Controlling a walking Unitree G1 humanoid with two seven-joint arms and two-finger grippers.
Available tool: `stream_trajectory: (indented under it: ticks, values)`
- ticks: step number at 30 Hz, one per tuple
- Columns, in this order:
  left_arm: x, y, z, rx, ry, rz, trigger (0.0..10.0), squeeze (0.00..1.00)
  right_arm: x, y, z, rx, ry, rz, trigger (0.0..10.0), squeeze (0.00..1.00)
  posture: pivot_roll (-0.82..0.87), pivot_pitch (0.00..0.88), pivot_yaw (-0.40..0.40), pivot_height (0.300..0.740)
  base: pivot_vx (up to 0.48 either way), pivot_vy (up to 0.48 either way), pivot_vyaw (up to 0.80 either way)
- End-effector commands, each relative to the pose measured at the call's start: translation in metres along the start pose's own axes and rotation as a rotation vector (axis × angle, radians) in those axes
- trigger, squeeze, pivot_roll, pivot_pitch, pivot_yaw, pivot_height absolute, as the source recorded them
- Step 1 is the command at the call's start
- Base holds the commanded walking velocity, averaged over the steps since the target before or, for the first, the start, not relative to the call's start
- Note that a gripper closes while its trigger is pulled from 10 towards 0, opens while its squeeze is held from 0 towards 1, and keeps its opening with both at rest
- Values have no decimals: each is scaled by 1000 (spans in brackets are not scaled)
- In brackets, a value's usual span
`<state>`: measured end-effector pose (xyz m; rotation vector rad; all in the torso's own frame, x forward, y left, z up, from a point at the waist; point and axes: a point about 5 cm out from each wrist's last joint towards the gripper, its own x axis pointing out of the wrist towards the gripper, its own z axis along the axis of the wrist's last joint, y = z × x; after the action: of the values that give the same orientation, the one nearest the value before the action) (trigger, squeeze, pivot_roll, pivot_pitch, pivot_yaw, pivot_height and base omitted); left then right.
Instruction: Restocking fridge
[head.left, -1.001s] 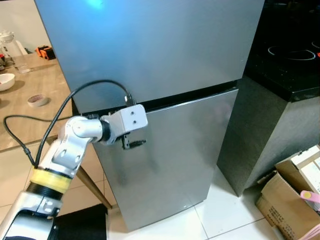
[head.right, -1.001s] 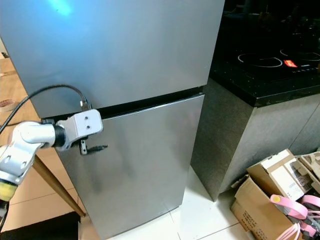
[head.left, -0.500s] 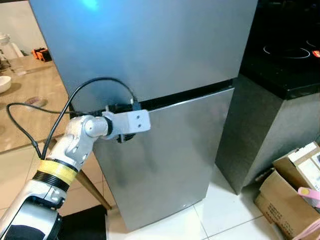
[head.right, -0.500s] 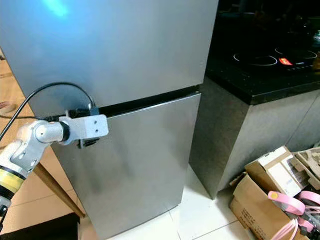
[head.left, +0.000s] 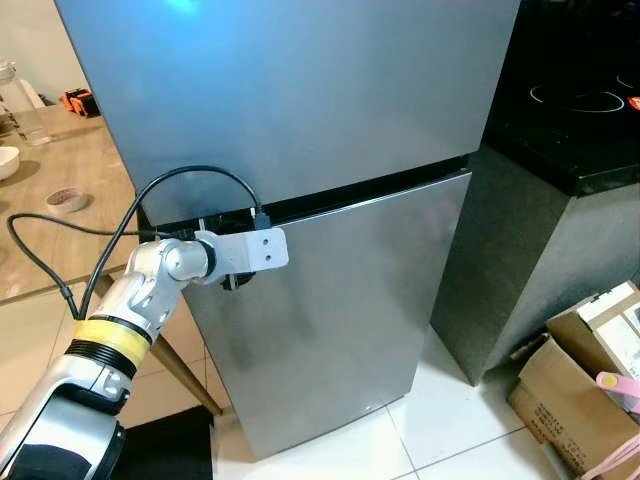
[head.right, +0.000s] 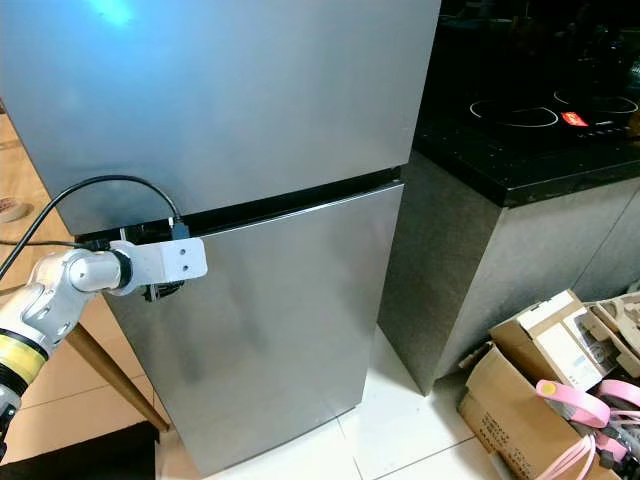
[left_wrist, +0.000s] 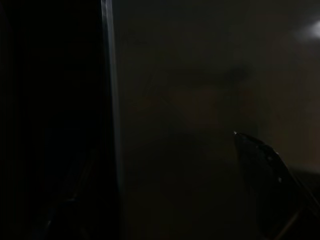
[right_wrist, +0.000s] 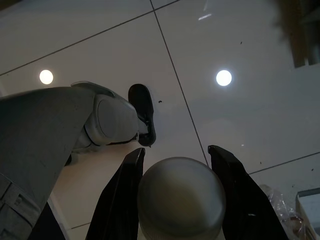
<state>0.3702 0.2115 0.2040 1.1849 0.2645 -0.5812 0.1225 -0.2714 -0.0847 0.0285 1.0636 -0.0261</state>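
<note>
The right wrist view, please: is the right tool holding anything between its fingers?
Yes, the right tool has a rounded grey-white object sitting between its two black fingers, above the white tiled floor.

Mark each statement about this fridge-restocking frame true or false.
1. The tall grey two-door fridge has its lower door wide open. False: both doors are shut.
2. The left end effector is at the dark seam between the doors, near the left edge. True.
3. The right end effector holds a round silver-grey object between its fingers. True.
4. The brown cardboard boxes stand on the black cooktop. False: they sit on the white tiled floor.
</note>
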Motion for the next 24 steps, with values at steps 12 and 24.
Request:
stream_trajectory:
  ticks: [12,24]
  values:
    - [3,-26,-21,-288,35,-263,10000,0,-1,-3,-1,1,3,-15,10000,0,-119,53,15,740,0,0,0]
    - [-1,-43,-23,-392,30,-480,10000,0,-1,-2,-2,3,3,-18,10000,0,-122,47,16,740,0,0,0]
